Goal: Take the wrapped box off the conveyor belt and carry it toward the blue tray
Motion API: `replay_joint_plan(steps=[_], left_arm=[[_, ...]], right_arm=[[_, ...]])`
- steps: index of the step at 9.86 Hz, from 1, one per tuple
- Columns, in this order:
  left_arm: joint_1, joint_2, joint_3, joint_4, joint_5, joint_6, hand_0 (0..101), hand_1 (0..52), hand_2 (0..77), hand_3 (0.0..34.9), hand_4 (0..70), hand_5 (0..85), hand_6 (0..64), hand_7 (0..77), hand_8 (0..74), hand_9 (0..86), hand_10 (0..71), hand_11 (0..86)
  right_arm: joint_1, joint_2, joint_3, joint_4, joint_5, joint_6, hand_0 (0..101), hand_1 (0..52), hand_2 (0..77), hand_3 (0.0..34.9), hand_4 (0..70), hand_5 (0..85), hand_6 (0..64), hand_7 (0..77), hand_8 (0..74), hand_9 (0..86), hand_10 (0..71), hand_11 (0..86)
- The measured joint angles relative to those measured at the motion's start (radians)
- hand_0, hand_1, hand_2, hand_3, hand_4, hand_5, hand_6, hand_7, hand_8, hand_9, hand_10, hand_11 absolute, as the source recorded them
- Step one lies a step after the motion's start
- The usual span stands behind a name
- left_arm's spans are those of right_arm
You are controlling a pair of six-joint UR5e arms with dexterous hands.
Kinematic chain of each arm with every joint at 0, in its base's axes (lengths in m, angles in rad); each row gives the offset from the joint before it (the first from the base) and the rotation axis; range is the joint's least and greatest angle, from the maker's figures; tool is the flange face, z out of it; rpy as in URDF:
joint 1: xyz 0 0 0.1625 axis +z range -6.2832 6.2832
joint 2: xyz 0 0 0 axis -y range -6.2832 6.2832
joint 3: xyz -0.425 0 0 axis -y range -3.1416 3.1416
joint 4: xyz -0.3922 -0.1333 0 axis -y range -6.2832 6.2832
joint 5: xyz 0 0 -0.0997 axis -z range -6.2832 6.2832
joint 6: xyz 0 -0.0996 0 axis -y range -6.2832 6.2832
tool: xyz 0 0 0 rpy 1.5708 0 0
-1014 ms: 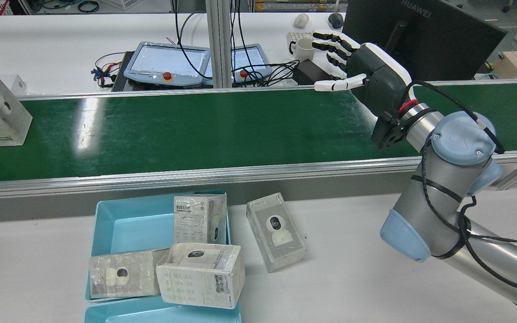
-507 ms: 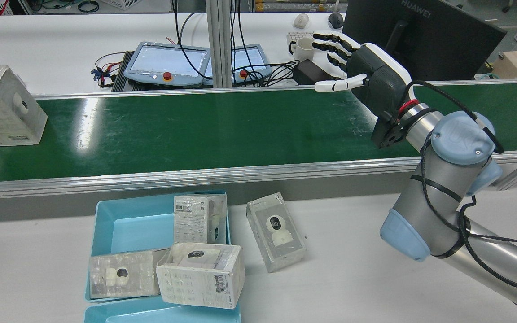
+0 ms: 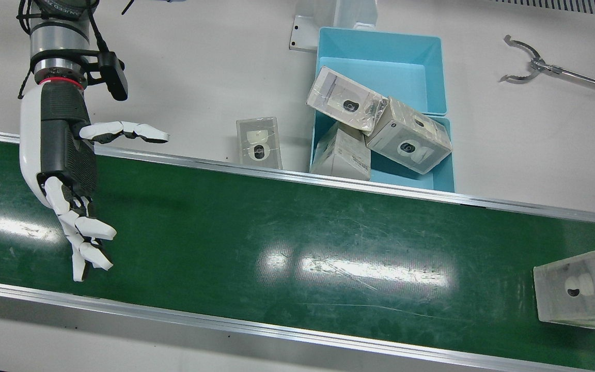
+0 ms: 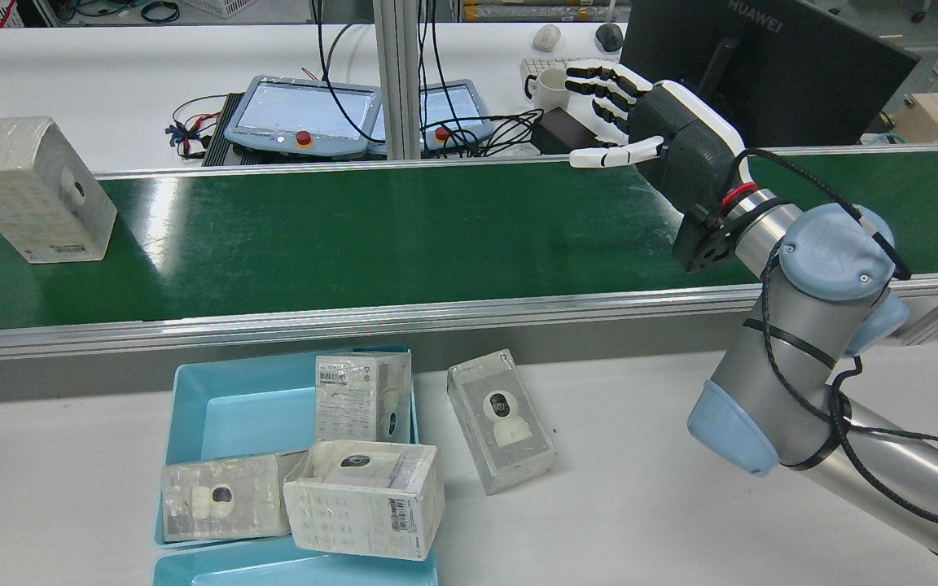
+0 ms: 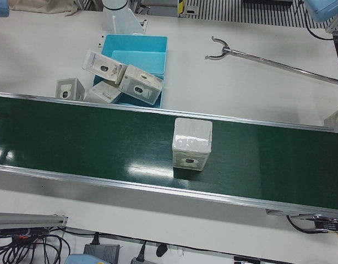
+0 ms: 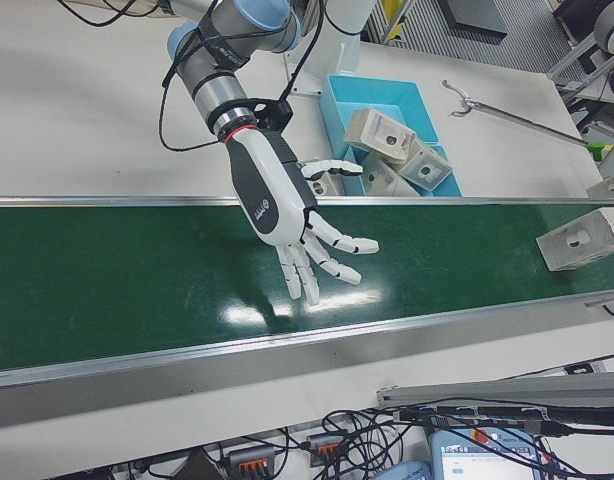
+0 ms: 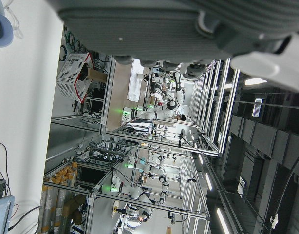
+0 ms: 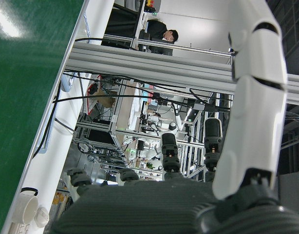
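Rear view. Long green conveyor belt point(image 4: 404, 236) runs left to right across mid-scene. Film-wrapped white carton point(image 4: 33, 190) stands on the belt at far left. White-and-black right hand point(image 4: 648, 130) hangs above the belt's far edge at right, well apart from the carton. Shallow blue plastic tray point(image 4: 225, 411) sits on the near white tabletop point(image 4: 632, 496), left of centre, three wrapped cartons in or on it. Fourth clear-wrapped carton point(image 4: 501, 419) lies on the tabletop just right of the tray.

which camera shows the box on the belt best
The left-front view: the box stands whole, mid-frame on the belt. The rear view shows it whole near its left edge; the front view and right-front view cut it off. The hand views miss it.
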Motion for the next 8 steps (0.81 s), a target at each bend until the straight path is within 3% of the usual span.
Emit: replay_joint_plan(steps=[8], left_arm=[[0.0, 0.0, 0.0, 0.0, 0.0, 0.0, 0, 0.0, 1.1, 0.0, 0.0, 0.5, 0.0, 0.5, 0.0, 0.5, 0.5, 0.0]], right_arm=[[-0.012, 0.004, -0.002, 0.0, 0.005, 0.0, 46, 13.1, 18.5, 29.9, 15.3, 25.1, 0.0, 18.0, 0.0, 1.6, 2.7, 4.9]])
